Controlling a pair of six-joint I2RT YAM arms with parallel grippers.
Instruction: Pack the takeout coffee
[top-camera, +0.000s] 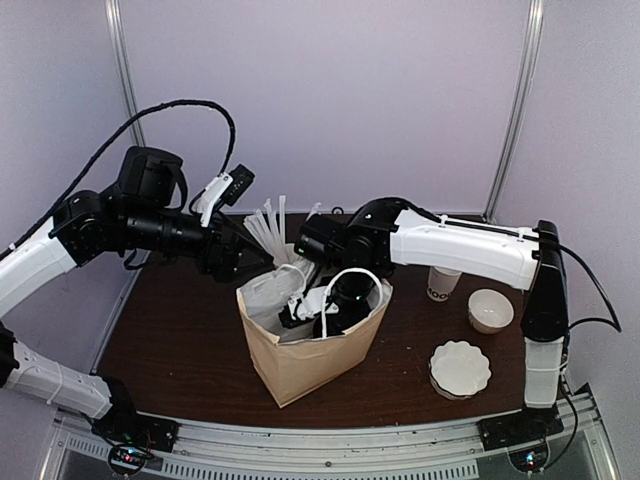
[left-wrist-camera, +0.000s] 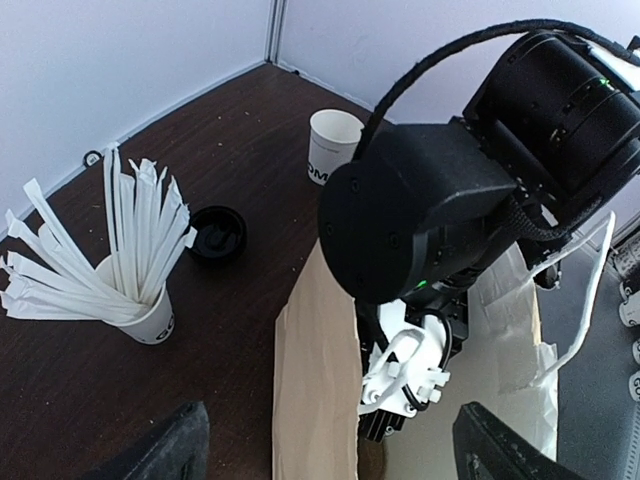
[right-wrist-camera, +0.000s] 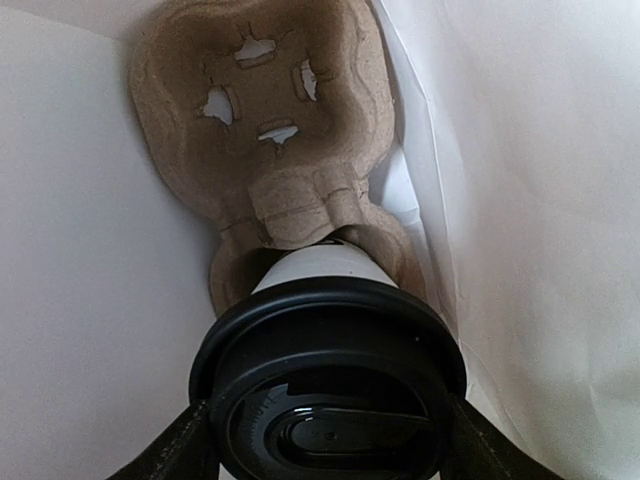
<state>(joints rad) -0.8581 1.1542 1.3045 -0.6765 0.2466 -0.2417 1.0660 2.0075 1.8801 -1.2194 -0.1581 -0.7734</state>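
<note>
Coffee (right-wrist-camera: 330, 400): black lid up, seated in the pulp carrier (right-wrist-camera: 270, 120) inside the bag (top-camera: 310, 365).
Right tool (right-wrist-camera: 325, 450): my arm reaches down into the bag, fingers clasping the coffee.
Left tool (left-wrist-camera: 330, 450): released, spread wide at the bag's rim.
Counter (top-camera: 200, 340): dark brown; pale walls (top-camera: 350, 100) behind.

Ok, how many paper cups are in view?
3: the lidded cup at the cardboard carrier inside the bag, the straw cup behind it, the open cup to its right. More may hide inside the bag.
</note>
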